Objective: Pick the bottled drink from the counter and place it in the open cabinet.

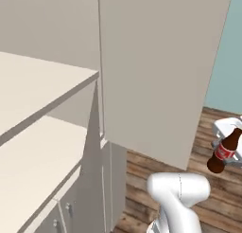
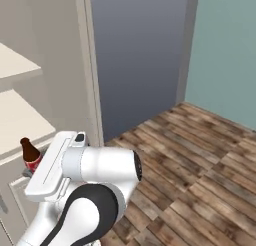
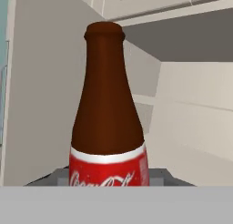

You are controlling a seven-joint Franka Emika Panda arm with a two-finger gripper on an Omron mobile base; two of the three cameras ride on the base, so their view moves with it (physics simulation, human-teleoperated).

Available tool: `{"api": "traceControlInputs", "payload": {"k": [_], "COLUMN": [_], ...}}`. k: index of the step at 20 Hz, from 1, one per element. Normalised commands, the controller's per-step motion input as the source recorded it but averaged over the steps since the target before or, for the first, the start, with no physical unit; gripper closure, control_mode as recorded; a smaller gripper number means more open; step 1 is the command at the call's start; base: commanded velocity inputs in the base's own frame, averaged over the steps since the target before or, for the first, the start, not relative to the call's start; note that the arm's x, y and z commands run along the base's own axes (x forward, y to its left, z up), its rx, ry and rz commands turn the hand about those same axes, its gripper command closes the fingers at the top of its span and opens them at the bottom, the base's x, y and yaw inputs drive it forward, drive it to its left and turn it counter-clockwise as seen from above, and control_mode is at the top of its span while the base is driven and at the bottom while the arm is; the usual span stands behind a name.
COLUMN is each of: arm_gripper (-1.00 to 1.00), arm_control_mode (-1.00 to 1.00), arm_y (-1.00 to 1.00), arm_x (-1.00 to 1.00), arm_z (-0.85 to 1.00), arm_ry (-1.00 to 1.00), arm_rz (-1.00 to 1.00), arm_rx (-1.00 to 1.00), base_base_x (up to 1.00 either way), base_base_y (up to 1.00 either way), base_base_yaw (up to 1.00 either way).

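The bottled drink (image 1: 223, 151) is dark brown with a red label, and my gripper (image 1: 227, 154) is shut on its lower body, holding it tilted in the air at the far right over the floor. In the hand view the bottled drink (image 3: 108, 114) stands upright and close between my fingertips (image 3: 59, 176). The open cabinet's pale shelves (image 1: 42, 102) lie to the left, beyond its swung-out door (image 1: 156, 71). From the right base the bottled drink (image 2: 30, 155) peeks out behind my arm, beside the shelves (image 2: 22, 121). The counter is out of view.
The open door panel hangs between the held bottle and the shelves in the left base view. Below lies a wooden plank floor (image 2: 200, 165), with a teal wall (image 2: 225, 55) and a dark grey panel (image 2: 137, 55) behind. Pale lower cabinet fronts (image 1: 66, 210) sit under the shelves.
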Motion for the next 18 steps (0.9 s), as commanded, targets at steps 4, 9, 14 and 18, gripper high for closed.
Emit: {"api": "traceControlInputs", "payload": {"k": [4, 9, 14, 18], "arm_gripper": [1.0, 1.0, 1.0, 1.0], "arm_control_mode": [1.0, 1.0, 1.0, 1.0], "arm_y": [0.0, 0.0, 0.0, 0.0], "arm_x": [0.0, 0.0, 0.0, 0.0], "arm_z": [0.0, 0.0, 0.0, 0.0], "arm_ry": [0.0, 0.0, 0.0, 0.0], "arm_rz": [0.0, 0.0, 0.0, 0.0], "arm_rx": [0.0, 0.0, 0.0, 0.0], "base_base_x": [-0.13, -0.01, -0.1, -0.13], "base_base_y": [0.08, 0.41, 0.56, 0.64], "base_base_yaw": [0.36, 0.28, 0.22, 0.21]}}
